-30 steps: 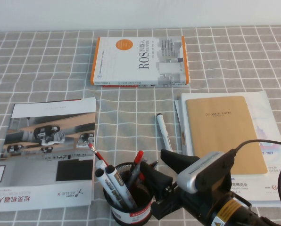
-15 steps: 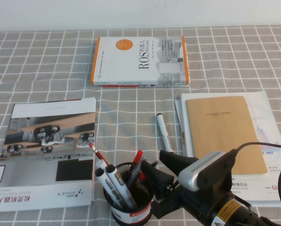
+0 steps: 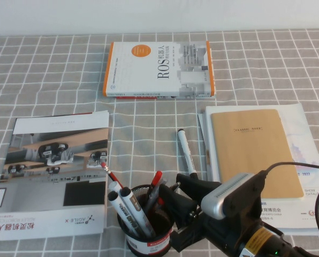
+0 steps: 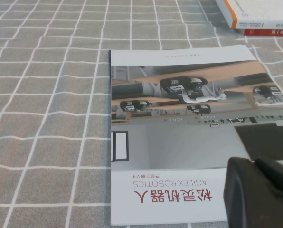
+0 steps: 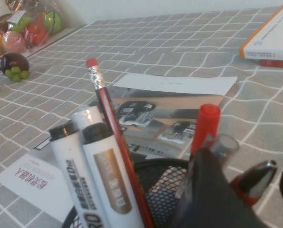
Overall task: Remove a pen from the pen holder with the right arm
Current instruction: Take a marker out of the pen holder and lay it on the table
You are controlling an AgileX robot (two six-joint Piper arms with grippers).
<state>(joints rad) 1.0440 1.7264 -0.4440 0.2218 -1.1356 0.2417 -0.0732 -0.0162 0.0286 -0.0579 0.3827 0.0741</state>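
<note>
Grey checked cloth covers the bench (image 3: 42,64). Black mesh pen holder (image 3: 149,242) stands at the near edge, centre. Right gripper (image 3: 172,197) sits low against the holder's right rim, so its fingers (image 5: 209,187) reach in among the upright pens. Fingers partly open, straddling a silver-tipped red pen (image 5: 255,175). A gap shows beside it, nothing clamped; likely the chosen pen.

Left gripper (image 4: 258,192) hangs short of the brochure (image 3: 55,176), apparently parked clear of the work.

Count in holder:
- three white markers (image 3: 128,209)
- one red pencil (image 3: 109,175)
- one red-capped pen (image 3: 156,182)
- one clear-capped pen (image 5: 224,142)
- the silver-tipped one

Loose on the cloth: one marker (image 3: 184,150). Also two books (image 3: 159,69) and one tan notebook (image 3: 253,150) atop papers.
</note>
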